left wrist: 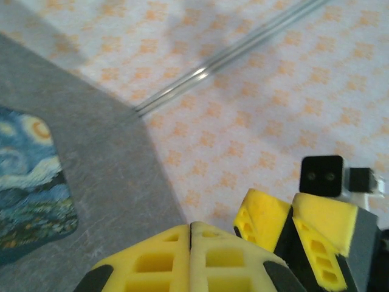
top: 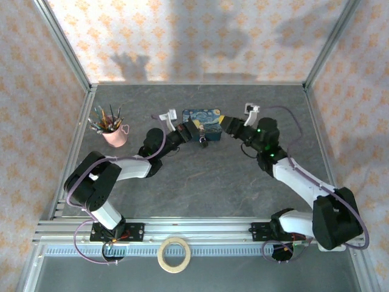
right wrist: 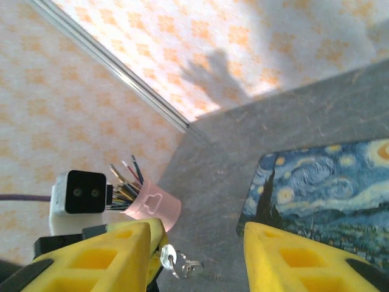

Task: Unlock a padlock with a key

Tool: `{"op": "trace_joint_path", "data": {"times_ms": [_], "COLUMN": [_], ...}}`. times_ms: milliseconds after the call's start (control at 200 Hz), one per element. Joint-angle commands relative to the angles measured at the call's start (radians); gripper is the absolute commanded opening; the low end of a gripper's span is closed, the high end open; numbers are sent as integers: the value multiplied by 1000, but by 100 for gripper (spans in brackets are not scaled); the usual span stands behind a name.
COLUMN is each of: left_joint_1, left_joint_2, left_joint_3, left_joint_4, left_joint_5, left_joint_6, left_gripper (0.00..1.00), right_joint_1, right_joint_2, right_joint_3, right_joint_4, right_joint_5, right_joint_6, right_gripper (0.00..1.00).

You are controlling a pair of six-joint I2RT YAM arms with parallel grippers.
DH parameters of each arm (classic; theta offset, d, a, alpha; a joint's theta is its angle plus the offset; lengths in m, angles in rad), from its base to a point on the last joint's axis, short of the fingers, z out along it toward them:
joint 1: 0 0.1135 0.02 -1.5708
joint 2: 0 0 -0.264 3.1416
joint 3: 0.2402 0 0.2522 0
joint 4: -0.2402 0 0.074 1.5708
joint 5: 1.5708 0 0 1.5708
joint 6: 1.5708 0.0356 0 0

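Observation:
The silvery key (right wrist: 165,257) with a thin wire ring sticks out beside the yellow fingers (right wrist: 154,235) of my left gripper (top: 193,130), which is shut on it. In the left wrist view those jaws (left wrist: 191,228) are pressed together with just a thin seam between them. My right gripper (right wrist: 196,226) is open, its fingers well apart on either side of the key with nothing between the pads. In the top view it (top: 219,125) faces the left gripper over the blue tin's front edge. The small dark padlock (top: 202,139) shows just below the two tips.
The blue starry-night tin (top: 203,117) lies at mid-table behind the grippers. A pink cup (top: 115,135) of coloured pencils stands at the left. A tape roll (top: 174,254) lies on the near rail. Papered walls close in the back and sides.

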Motion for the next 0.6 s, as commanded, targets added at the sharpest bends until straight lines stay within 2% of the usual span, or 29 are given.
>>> {"op": "trace_joint_path", "data": {"times_ms": [0, 265, 596], "left_joint_1": [20, 22, 12], "left_joint_2": [-37, -67, -61], "left_joint_3": [47, 65, 67], "left_joint_4": [75, 69, 88], "left_joint_5": [194, 298, 302], "left_joint_6": [84, 162, 151], "left_gripper": [0, 0, 0], "right_joint_1": [-19, -18, 54], "right_joint_2": [-3, 60, 140], "right_joint_3": [-14, 17, 38], "right_joint_4": [92, 204, 267], "right_joint_5": [-250, -388, -443], "right_joint_6": [-28, 27, 44], "right_gripper": [39, 32, 27]}}
